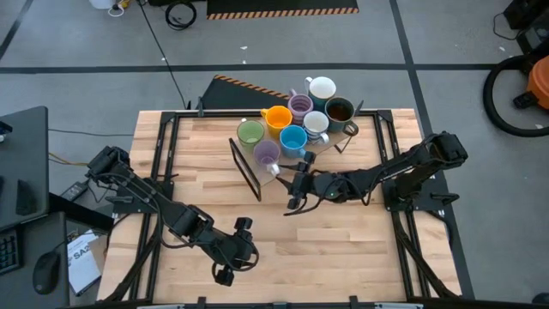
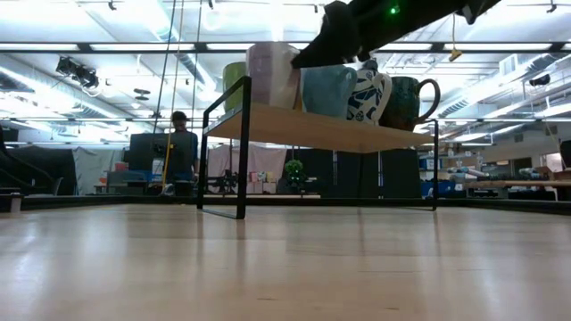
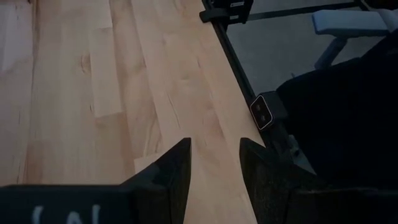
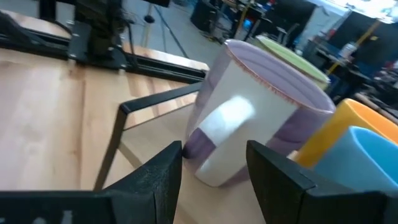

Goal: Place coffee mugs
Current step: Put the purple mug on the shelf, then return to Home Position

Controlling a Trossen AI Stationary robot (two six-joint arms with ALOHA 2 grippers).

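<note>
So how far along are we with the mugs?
All eight mugs appear to sit on the raised shelf; the lilac mug stands at its front corner beside the green mug and blue mug. The right gripper is open and empty just in front of the lilac mug. The left gripper waits open near the table's front edge. Nothing looks left.

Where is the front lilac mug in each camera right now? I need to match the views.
High view: lilac mug at the rack's front corner, beside the right gripper.
Low view: leftmost pale mug on the shelf.
Left wrist view: not in it.
Right wrist view: centre, just beyond the open fingers.
Shared landmark: the blue mug next to it.
</note>
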